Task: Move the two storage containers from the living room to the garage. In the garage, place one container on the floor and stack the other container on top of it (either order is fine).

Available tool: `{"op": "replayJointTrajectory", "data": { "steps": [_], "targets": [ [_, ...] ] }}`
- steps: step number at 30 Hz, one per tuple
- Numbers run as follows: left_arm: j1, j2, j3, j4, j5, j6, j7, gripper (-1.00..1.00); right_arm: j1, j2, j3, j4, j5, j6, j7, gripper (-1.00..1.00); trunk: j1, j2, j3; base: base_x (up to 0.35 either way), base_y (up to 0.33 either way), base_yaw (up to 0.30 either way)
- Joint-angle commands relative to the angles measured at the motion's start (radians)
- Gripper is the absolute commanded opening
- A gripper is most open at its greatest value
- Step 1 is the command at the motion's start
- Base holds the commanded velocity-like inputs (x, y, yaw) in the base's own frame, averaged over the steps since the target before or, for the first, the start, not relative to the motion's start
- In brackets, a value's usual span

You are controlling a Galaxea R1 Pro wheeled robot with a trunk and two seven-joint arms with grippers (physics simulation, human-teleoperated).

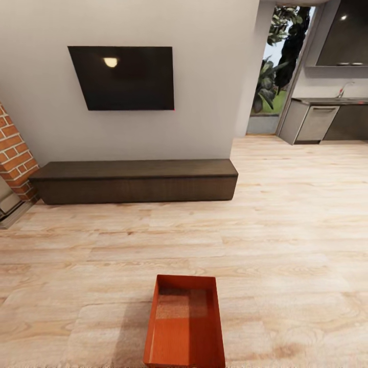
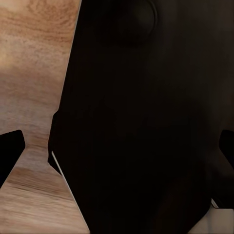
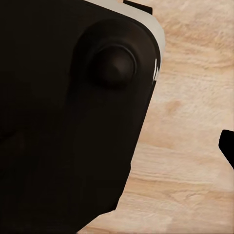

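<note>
While the robot faces the TV wall, this is how the room lies:
Container: one orange-red storage container (image 1: 185, 322) sits open-topped on the light wood-plank floor (image 1: 286, 245), low and central in the head view, its near end cut off by the picture's edge.
Bench: long dark low bench (image 1: 135, 180) against the wall, well beyond the container.
TV: black screen (image 1: 122, 77) mounted above the bench.
Left edge: brick column (image 1: 14, 153).
Right: kitchen cabinets (image 1: 327, 120) by a doorway with greenery (image 1: 278, 61).
Left gripper: dark fingertips (image 2: 10, 148) at both edges of its wrist view, wide apart, nothing between them.
Right gripper: one dark fingertip (image 3: 227, 146) over planks; spread, can't tell.
</note>
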Motion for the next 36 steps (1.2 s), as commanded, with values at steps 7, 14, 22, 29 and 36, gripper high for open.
{"op": "replayJointTrajectory", "data": {
  "steps": [7,14,22,29,36],
  "targets": [
    [0.000,0.000,0.000,-0.002,0.006,0.005,0.000,1.00,-0.001,-0.004,0.002,0.003,-0.015,-0.006,0.005,1.00,0.000,0.000,-0.012,0.000,0.000,0.000],
    [0.000,0.000,0.000,-0.002,0.006,0.005,0.000,1.00,-0.001,-0.002,0.002,0.003,-0.019,-0.006,0.004,1.00,0.000,0.000,-0.023,0.000,0.000,0.000],
    [0.000,0.000,0.000,-0.006,0.003,0.005,0.000,1.00,-0.001,-0.002,0.001,0.003,-0.020,-0.007,0.003,1.00,0.000,0.000,-0.036,0.000,0.000,0.000],
    [0.000,0.003,0.002,-0.009,0.008,0.005,0.000,1.00,-0.001,-0.002,0.001,0.003,-0.020,-0.009,0.003,1.00,0.000,0.000,-0.048,0.000,0.000,0.000],
    [0.000,0.028,-0.007,-0.002,0.003,0.006,0.000,1.00,-0.001,-0.003,0.000,0.003,-0.020,-0.009,0.002,1.00,0.000,0.000,-0.059,0.000,0.000,0.000]
  ]
}}
